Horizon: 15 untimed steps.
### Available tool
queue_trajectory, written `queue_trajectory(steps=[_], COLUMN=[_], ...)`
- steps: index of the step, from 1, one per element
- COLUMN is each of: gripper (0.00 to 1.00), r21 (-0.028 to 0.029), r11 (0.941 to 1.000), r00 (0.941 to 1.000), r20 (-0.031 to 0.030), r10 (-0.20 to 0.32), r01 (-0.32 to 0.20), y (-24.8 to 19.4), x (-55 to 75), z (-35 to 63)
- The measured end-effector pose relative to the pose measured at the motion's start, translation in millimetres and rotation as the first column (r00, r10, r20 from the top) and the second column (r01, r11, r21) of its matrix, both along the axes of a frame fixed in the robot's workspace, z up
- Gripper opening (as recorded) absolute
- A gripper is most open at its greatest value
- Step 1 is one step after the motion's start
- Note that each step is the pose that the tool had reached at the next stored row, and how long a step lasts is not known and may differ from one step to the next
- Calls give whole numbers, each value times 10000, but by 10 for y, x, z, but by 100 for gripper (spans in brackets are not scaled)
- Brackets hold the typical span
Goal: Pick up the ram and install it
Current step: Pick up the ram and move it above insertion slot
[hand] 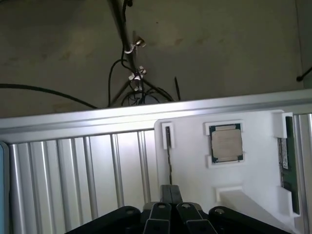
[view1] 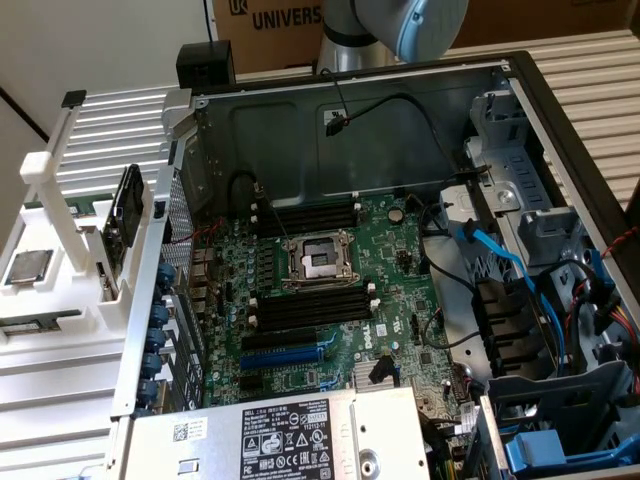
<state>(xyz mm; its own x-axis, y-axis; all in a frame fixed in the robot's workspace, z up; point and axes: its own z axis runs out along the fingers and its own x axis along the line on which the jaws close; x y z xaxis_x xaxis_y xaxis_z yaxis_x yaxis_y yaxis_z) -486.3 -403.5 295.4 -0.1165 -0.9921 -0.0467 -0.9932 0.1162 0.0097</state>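
Ext. view: we note an open PC case (view1: 520,90) with the motherboard (view1: 330,290) exposed. CPU socket (view1: 318,262) sits mid-board, with long black mem. slots (view1: 310,308) on either side of it. The cardboard box (view1: 270,25) behind the case reads "UNIVERS", the rest cut off. The PSU label (view1: 290,435) is headed "DELL"; we can't read its fine print. The arm (view1: 400,25) enters above the case's back wall.

The white fixture (view1: 60,290) stands outside the case, at the ext. view's left. The ram (view1: 70,208) lies in it as a green strip, partly behind a white post. CPU chip (view1: 28,268) sits in its own pocket nearby.

Wrist view: gripper (hand: 170,192) is closed, fingertips together, nothing between them. It hangs over the edge of the fixture (hand: 253,195), near the ridged aluminium table (hand: 73,175). CPU chip (hand: 226,143) is in a square pocket; lid markings illegible. The ram (hand: 288,161) rests in a long pocket to the right of the CPU, well apart from the gripper. It's a green board w/ a white sticker, text unreadable.
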Motion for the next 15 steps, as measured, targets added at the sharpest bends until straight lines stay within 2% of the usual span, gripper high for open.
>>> queue_trajectory(steps=[1,2,7,15], gripper=[10,10,10,10], r21=[-1,-1,-1,-1], r11=[10000,10000,10000,10000], r00=[10000,10000,10000,10000], r20=[-2,-2,-1,-1], r10=[0,0,0,0], r01=[0,0,0,0], y=[-4,-15,-31,-31], x=[34,160,363,384], z=[-17,-71,-164,-309])
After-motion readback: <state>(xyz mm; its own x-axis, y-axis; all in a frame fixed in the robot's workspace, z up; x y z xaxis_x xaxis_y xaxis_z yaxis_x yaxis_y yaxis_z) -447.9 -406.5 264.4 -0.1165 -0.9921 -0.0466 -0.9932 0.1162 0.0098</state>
